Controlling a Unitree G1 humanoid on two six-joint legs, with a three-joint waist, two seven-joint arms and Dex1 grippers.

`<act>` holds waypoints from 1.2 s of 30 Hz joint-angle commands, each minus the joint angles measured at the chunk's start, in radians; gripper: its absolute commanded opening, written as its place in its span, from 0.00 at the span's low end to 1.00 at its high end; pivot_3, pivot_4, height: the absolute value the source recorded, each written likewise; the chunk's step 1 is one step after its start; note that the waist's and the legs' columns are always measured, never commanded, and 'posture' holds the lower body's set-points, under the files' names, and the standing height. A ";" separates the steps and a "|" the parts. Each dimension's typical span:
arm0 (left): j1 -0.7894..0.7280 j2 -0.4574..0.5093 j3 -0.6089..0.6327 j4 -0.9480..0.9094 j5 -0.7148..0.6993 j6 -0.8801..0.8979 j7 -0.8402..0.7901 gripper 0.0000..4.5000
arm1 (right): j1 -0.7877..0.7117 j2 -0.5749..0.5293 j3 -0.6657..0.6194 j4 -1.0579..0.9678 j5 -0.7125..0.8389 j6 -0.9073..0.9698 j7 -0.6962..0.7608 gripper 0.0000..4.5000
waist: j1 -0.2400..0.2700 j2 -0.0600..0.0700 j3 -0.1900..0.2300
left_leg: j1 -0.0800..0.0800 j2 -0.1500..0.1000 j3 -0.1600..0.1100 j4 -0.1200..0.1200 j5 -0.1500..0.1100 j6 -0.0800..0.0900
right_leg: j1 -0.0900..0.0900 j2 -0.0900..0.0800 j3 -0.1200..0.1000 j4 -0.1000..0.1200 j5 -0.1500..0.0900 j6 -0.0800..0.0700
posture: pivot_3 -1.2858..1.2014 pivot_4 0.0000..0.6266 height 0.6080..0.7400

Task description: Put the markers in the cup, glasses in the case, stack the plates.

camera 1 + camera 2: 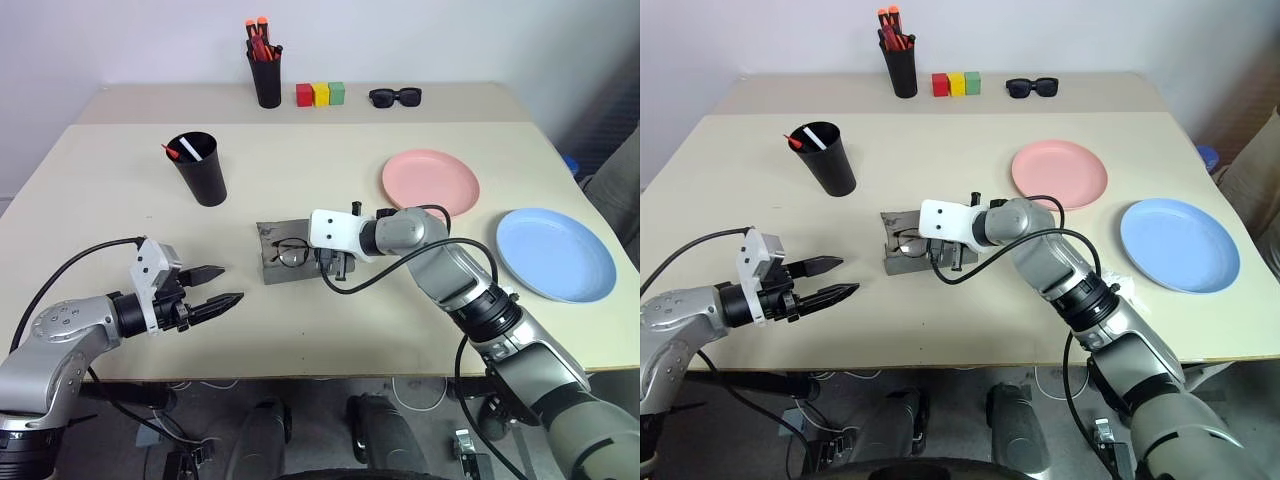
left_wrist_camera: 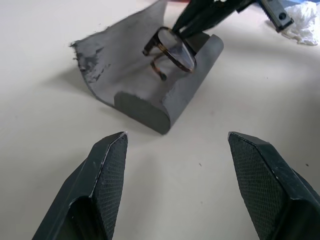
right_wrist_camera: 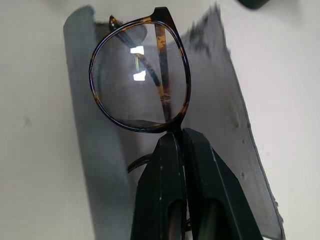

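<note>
Your right gripper [image 3: 174, 134] is clamped on the bridge of the tortoiseshell clear-lens glasses [image 3: 140, 75], holding them over the open grey hard glasses case [image 1: 275, 255]; the lenses sit above the case's tray, with its lid laid flat behind. Whether the frame already touches the case, you cannot tell from here.

Your left gripper [image 1: 218, 285] hangs empty, its two black fingers spread apart, on the near left side of the case and well apart from it, pointing toward it.

Beyond the case to its left stands the wide tapered black plastic cup [image 1: 202, 170], with the two thin markers [image 1: 182, 150] already poking out of it.

To the right of the case lies the round salmon pink plate [image 1: 430, 180], and farther right the light blue plate [image 1: 555, 253], side by side, not stacked.
</note>
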 commanded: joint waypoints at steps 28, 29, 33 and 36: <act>-0.047 -0.005 -0.047 -0.007 0.012 -0.006 0.050 0.73 | 0.011 0.074 -0.063 -0.014 0.029 0.050 -0.071 0.65 | -0.021 0.000 0.000 | 0.000 0.000 -0.001 -0.004 0.000 0.000 | -0.001 0.000 0.000 -0.002 0.000 0.000 | 0.52 0.24 1.00; -0.049 -0.005 -0.048 -0.007 0.011 -0.003 0.052 0.73 | 0.013 0.070 -0.067 -0.027 0.035 0.045 -0.065 0.78 | -0.021 0.000 0.000 | 0.000 0.000 -0.001 -0.004 0.000 0.000 | -0.001 0.000 0.000 -0.003 0.000 0.000 | 0.52 0.24 1.00; -0.065 -0.006 -0.052 -0.006 0.009 0.011 0.066 0.73 | 0.023 0.055 -0.103 -0.087 0.080 0.025 -0.041 0.87 | -0.021 0.000 0.000 | 0.000 0.000 -0.001 -0.008 0.000 0.000 | -0.001 0.000 0.000 -0.006 0.000 0.000 | 0.52 0.24 1.00; -0.072 -0.005 -0.054 -0.003 0.008 0.015 0.071 0.73 | 0.033 0.043 -0.132 -0.124 0.112 0.015 -0.032 0.87 | -0.021 0.000 0.000 | 0.000 0.000 -0.001 -0.012 0.000 0.000 | -0.001 0.000 0.000 -0.010 0.000 0.000 | 0.52 0.24 1.00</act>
